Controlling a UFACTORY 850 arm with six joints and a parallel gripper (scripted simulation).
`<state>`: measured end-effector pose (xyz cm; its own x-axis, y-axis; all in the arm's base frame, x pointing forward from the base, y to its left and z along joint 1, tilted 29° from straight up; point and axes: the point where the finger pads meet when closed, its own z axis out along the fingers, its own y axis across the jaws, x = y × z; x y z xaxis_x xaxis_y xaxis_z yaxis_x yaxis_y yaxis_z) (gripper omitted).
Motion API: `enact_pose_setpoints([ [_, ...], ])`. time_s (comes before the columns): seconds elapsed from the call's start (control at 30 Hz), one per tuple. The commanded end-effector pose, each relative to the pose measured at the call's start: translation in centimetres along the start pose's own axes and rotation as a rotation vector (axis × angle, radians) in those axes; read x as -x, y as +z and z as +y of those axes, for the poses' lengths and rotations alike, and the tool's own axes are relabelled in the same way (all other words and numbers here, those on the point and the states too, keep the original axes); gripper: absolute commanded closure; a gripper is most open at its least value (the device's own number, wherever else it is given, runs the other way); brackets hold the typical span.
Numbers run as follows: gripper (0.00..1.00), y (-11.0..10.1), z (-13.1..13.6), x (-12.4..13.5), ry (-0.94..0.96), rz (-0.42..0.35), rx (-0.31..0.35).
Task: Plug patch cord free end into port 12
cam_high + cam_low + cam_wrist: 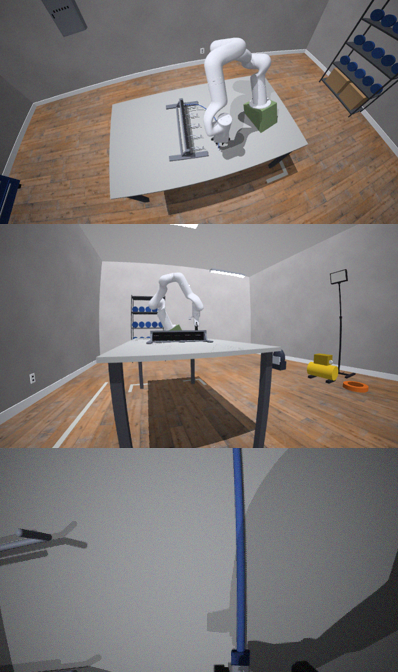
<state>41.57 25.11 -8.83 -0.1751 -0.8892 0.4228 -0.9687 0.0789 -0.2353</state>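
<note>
The grey free-standing rack (185,129) stands upright on the table, and also shows in the exterior view (178,336). The blue patch cord (240,548) runs from the rack's far end (200,106) across the table top. Its free plug (240,658) is at the bottom edge of the wrist view. My gripper (219,144) points down, low over the table to the right of the rack's near end. It is partly open, with a dark fingertip on each side of the plug (257,667) and the plug nearer the left one. I cannot see the latch clip.
Several thin grey prongs with forked ends stick out from the rack toward the arm; one shows in the wrist view (32,535). The arm's green pedestal (260,115) stands at the table's right. A shelf with blue discs (371,48) stands off the table.
</note>
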Motion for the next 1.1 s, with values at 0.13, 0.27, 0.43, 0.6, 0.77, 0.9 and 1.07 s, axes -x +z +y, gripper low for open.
enact_pose_setpoints([
  [0.13,0.61,1.3,-0.1,0.1,0.000,-0.002,-0.001],
  [0.27,0.61,1.7,-0.1,0.1,0.000,-0.002,-0.001],
  [0.43,0.61,2.7,-0.1,0.1,0.000,-0.002,-0.001],
  [0.6,0.61,3.7,-0.1,0.1,0.000,-0.002,-0.001],
  [0.77,0.61,4.4,-0.1,0.1,0.000,-0.002,-0.001],
  [0.9,0.61,4.8,-0.1,0.1,0.000,-0.002,-0.001],
  [1.07,0.61,5.3,-0.1,0.1,0.000,-0.002,-0.001],
])
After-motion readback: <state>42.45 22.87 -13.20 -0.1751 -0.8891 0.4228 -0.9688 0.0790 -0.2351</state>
